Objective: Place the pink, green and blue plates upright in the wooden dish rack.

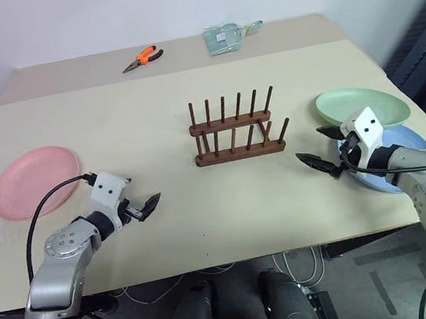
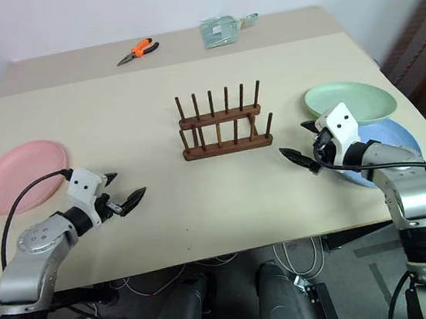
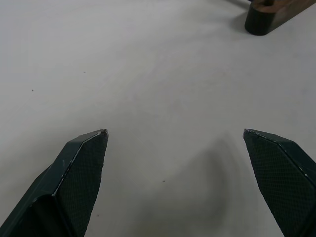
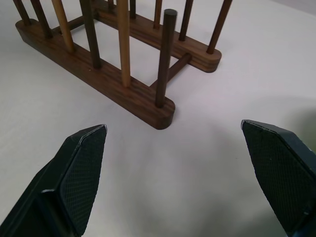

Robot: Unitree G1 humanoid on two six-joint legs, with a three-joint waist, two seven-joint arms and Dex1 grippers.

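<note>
The pink plate point(image 1: 35, 181) lies flat at the table's left side. On the right, the green plate point(image 1: 362, 108) lies flat, its near edge overlapping the blue plate point(image 1: 411, 141), which my right arm partly covers. The wooden dish rack point(image 1: 236, 129) stands empty in the middle, its pegs upright. My left gripper point(image 1: 147, 206) is open over bare table, right of the pink plate, holding nothing. My right gripper point(image 1: 311, 146) is open too, just right of the rack's end point(image 4: 118, 89) and left of the blue plate. A corner of the rack point(image 3: 269, 17) shows in the left wrist view.
Orange-handled pliers point(image 1: 143, 57) and a clear plastic bag point(image 1: 225, 37) lie at the far side of the table point(image 1: 114, 117). The table's near edge runs below both grippers. Its right edge passes close to the blue plate.
</note>
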